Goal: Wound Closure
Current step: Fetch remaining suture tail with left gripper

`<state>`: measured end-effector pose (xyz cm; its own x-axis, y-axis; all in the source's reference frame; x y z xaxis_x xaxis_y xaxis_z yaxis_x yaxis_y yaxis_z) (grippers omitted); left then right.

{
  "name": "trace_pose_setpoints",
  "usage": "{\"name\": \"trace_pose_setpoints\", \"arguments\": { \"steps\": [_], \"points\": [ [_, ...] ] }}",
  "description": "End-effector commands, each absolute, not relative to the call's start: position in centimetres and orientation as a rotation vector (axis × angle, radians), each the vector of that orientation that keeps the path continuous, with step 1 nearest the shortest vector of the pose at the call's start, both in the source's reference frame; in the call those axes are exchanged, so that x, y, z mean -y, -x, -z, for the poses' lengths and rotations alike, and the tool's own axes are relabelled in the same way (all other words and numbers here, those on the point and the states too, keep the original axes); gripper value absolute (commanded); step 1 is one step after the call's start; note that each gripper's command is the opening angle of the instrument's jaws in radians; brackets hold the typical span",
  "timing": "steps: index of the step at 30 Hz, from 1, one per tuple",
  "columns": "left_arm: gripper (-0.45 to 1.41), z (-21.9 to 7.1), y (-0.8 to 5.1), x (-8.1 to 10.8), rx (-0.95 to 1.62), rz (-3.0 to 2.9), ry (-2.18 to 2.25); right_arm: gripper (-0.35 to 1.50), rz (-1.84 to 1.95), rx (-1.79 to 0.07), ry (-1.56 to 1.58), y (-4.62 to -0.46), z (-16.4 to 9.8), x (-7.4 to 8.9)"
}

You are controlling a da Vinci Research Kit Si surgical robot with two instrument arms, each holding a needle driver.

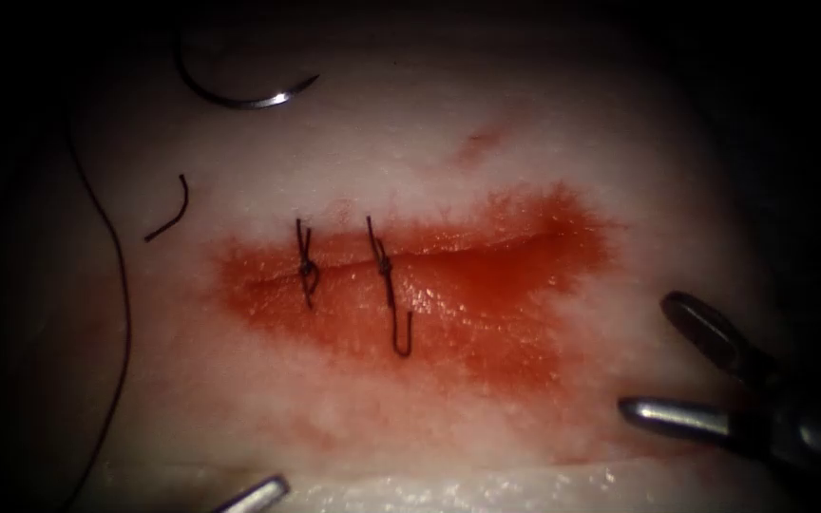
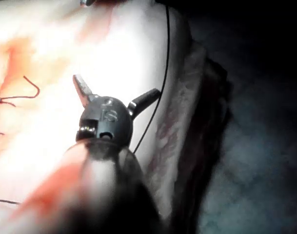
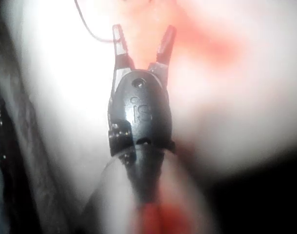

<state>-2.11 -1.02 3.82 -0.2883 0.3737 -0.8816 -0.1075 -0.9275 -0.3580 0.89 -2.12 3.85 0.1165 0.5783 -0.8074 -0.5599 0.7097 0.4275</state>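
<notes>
Thread [image 1: 118,285] trails down the tissue's [image 1: 239,418] far-left edge; needle [image 1: 244,95] lies free at upper left, on the tissue. Left tool [image 2: 116,92] jaws spread, empty, near the front edge. Two knotted stitches [image 1: 308,269] cross the cut [image 1: 486,249]; right tool [image 1: 653,356] jaws apart, empty, on bare tissue to the right.

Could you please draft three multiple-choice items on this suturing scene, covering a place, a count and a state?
1. Where does the needle lie?
A. In the right tool
B. Free on the tissue, above and left of the cut
C. Driven into the cut

2. How many knotted stitches cross the cut?
A. Two
B. Four
C. None

3. How stand the right tool's jaws?
A. Shut on thread
B. Shut on the needle
C. Open, holding nothing

Key: B, it rests unheld; A, one stitch beside another stitch; C, both jaws spread apart.
</notes>
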Motion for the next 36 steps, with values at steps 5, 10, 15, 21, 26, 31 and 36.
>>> {"name": "trace_pose_setpoints", "arguments": {
  "steps": [5, 10, 15, 21, 26, 31, 36],
  "points": [
    [0.75, -4.2, 2.33, 0.6, 0.238, -2.279, 1.607, 1.20, -0.813, -1.173, -0.026, -1.03, -3.9, 2.2],
    [0.75, -4.9, 2.35, 0.3, 0.179, -2.283, 1.551, 1.13, -0.802, -1.167, -0.013, -1.08, -4.0, 2.1],
    [0.73, -5.4, 2.36, 0.3, 0.193, -2.239, 1.504, 1.25, -0.797, -1.158, -0.005, -1.21, -4.0, 2.1],
    [0.56, -5.7, 2.37, 0.2, 0.328, -2.135, 1.476, 1.23, -0.771, -1.156, -0.021, -1.29, -4.1, 2.0],
    [0.41, -5.6, 2.41, 0.1, 0.402, -2.071, 1.459, 1.18, -0.761, -1.143, -0.024, -1.30, -4.2, 2.0],
    [0.38, -5.6, 2.47, 0.1, 0.406, -2.062, 1.458, 1.16, -0.756, -1.138, -0.023, -1.32, -4.2, 2.1],
    [-0.09, -5.7, 2.47, 0.0, 0.410, -2.059, 1.461, 1.16, -0.756, -1.131, -0.024, -1.39, -4.2, 2.1]
  ]
}}
